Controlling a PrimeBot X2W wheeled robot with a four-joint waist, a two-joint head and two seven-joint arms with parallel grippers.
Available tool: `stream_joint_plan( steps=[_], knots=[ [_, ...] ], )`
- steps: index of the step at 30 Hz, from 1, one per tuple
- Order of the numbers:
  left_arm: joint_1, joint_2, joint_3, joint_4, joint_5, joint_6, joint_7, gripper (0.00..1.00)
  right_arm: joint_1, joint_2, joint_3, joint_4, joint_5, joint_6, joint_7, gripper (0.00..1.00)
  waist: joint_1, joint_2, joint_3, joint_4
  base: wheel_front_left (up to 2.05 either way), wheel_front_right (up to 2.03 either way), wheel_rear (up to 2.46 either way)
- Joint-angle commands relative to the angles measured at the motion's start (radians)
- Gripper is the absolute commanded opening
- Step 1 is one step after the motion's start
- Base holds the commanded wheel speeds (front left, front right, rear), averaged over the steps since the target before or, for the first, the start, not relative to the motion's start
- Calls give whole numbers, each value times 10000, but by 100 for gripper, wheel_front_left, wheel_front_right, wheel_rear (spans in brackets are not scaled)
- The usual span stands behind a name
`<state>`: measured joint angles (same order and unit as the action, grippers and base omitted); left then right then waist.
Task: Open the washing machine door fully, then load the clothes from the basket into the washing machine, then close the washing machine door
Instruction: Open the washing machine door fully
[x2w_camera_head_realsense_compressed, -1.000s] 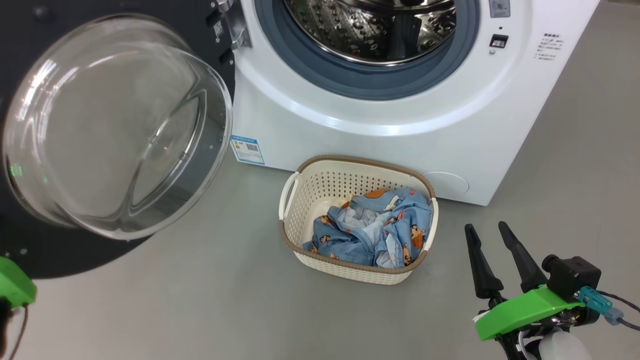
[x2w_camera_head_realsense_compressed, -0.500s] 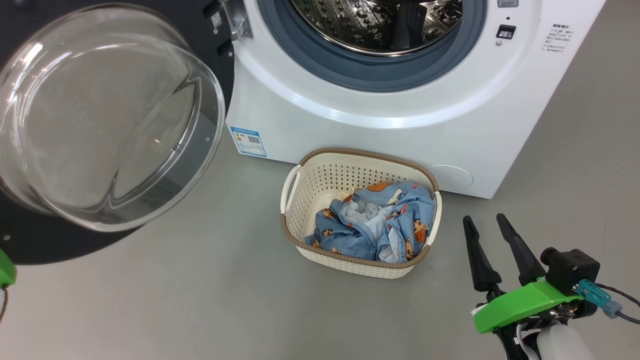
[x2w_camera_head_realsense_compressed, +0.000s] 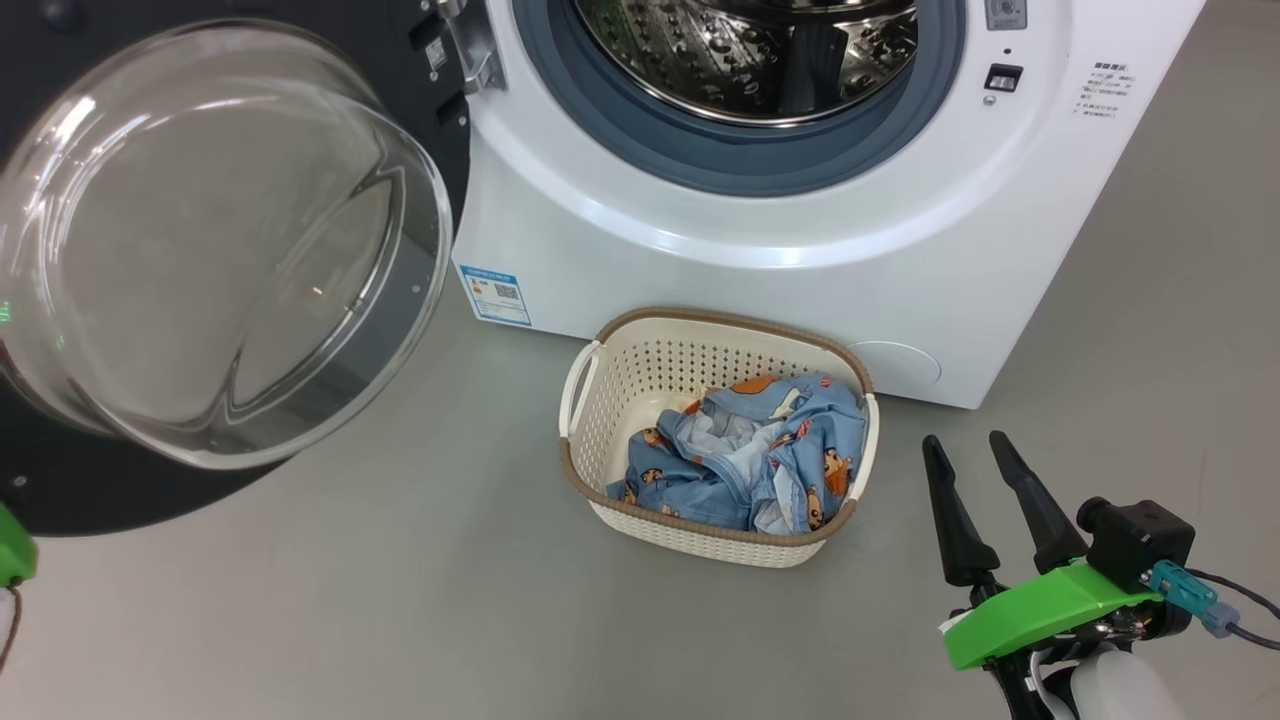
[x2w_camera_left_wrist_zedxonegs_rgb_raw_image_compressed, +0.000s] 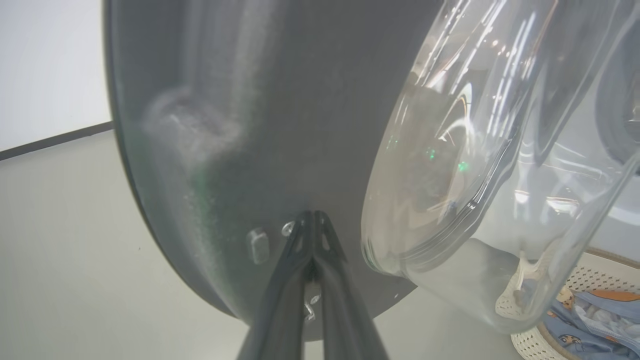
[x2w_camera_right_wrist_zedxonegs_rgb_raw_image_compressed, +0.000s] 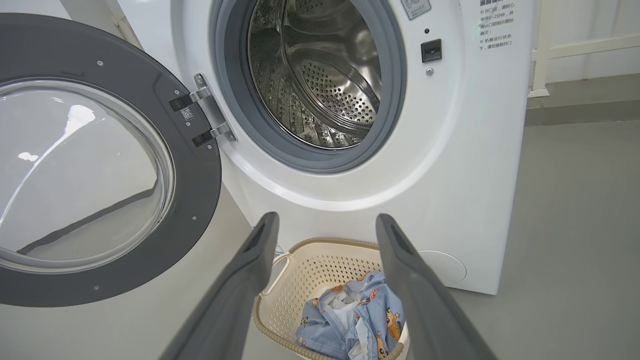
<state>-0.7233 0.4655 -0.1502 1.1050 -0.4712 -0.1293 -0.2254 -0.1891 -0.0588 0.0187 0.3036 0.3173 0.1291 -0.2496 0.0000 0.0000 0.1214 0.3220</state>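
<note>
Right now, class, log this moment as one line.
washing machine door: open | washing machine: drum bare | clothes: in basket | left pincer: shut, at door rim | right pincer: open, beside basket

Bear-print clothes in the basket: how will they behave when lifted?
Likely floppy: the clothes lie crumpled in folds, so a pinch probably lifts one fold while the rest trails. Probably light, since the fabric looks thin. The folds look tangled, so everything may come up together, and the small basket might shift.
</note>
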Motion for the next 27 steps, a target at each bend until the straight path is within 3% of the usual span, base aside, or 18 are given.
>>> stream_joint_plan(
  steps=[1,14,15,16,17,27],
  knots=[
    [-183,586,223,-226,-130,-6,-158,0,-129,75,268,-199,-63,16,-122,100,0,0,-31,-5,0,0,0],
    [1094,434,-413,-1785,-1168,-12,-348,0,64,-19,272,-147,12,16,-122,100,0,0,-390,-40,0,0,0],
    [1194,436,-420,-1919,-1199,-12,-351,31,66,-28,272,-152,17,16,-122,100,0,0,-402,-53,0,0,0],
    [1296,431,-422,-2061,-1224,-12,-355,53,65,-39,271,-160,21,16,-122,100,0,0,-413,-69,0,0,0],
    [1395,410,-400,-2227,-1241,-12,-357,100,63,-51,269,-171,24,16,-122,100,0,0,-419,-84,0,0,0],
    [2795,-31,168,-4950,-1038,454,-362,100,99,-176,338,-360,-99,16,-122,100,0,0,-591,-491,0,0,0]
  ],
)
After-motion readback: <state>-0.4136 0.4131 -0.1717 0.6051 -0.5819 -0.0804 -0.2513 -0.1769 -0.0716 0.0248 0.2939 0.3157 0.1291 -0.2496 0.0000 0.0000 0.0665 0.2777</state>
